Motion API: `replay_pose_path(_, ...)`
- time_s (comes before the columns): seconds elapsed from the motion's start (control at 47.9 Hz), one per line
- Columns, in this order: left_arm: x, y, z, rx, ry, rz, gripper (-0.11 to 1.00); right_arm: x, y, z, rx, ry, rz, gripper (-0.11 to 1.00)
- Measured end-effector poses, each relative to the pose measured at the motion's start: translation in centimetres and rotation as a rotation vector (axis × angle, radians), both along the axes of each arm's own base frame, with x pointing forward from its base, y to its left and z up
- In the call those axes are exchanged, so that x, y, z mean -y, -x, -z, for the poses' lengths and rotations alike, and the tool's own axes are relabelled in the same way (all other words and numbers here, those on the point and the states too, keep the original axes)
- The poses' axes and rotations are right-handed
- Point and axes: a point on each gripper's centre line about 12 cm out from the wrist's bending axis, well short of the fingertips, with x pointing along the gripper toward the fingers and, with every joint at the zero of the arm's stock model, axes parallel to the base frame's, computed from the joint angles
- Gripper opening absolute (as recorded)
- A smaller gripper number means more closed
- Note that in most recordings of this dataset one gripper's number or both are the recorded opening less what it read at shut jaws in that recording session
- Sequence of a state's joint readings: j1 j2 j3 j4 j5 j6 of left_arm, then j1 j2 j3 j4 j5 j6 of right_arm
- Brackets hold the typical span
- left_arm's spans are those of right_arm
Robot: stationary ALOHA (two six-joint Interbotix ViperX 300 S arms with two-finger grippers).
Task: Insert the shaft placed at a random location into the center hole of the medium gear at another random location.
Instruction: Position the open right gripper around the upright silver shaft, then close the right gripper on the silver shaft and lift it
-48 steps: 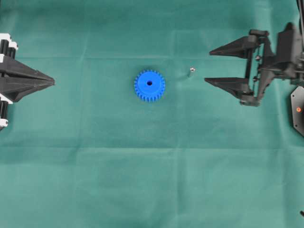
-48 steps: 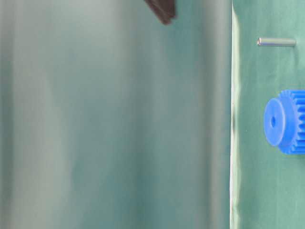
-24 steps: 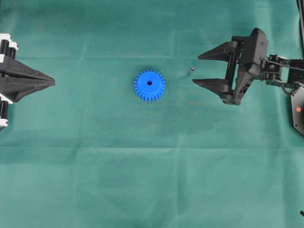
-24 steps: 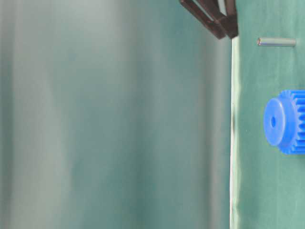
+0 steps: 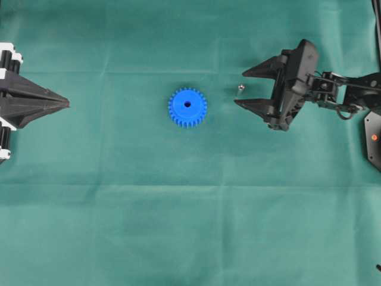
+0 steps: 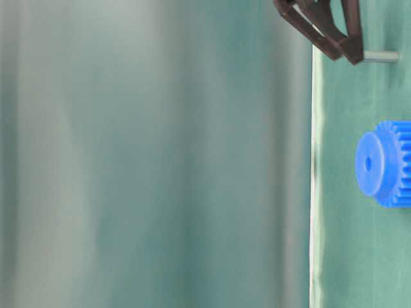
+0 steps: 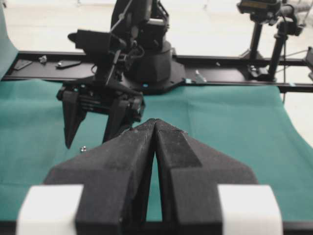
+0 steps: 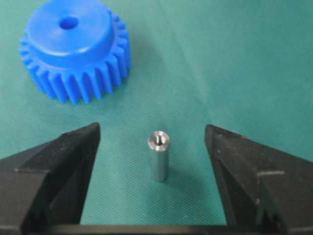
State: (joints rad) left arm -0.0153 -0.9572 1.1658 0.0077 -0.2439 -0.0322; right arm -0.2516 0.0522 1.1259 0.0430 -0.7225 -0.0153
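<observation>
A green cloth (image 5: 119, 226) covers the whole work surface. The shaft (image 8: 159, 155) stands upright on it, long axis vertical, near the medium gear (image 5: 187, 107) on the side facing my right arm. My right gripper (image 8: 152, 147) has its jaws wide apart with the shaft between them and touching neither. My left gripper (image 5: 66, 104), jaws together, sits well away on the gear's far side, so the right arm is clearly nearer. The gear lies flat with its center hole (image 8: 68, 22) facing up. I judge the next move to be closing on the shaft.
</observation>
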Motion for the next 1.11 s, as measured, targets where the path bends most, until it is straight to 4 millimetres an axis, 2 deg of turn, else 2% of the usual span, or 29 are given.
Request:
replay_pose_path(0.146,0.0,0.0,0.0,-0.003,0.000,-0.002,0.00,0.1,-0.3,0.5,-0.013,-0.003,0.000,0.84)
replay_pose_path(0.23,0.0,0.0,0.1,-0.005,-0.002,-0.001,0.00,0.1,-0.3,0.5,-0.015,-0.004,0.000,0.76)
replay_pose_path(0.292,0.0,0.0,0.1,-0.006,-0.002,0.000,0.00,0.1,-0.3,0.5,-0.015,-0.004,0.000,0.63)
replay_pose_path(0.397,0.0,0.0,0.1,-0.009,0.000,-0.002,0.00,0.1,-0.2,0.5,-0.015,-0.004,0.002,0.32)
replay_pose_path(0.48,0.0,0.0,0.1,-0.011,0.000,-0.002,0.00,0.1,-0.2,0.5,-0.014,-0.005,0.002,0.14)
replay_pose_path(0.877,0.0,0.0,0.3,-0.025,-0.002,-0.001,0.00,0.1,-0.2,0.5,-0.013,-0.004,0.002,0.14)
replay_pose_path(1.107,0.0,0.0,0.3,-0.028,0.000,0.000,0.00,0.1,-0.4,-1.5,-0.011,-0.007,0.000,0.14)
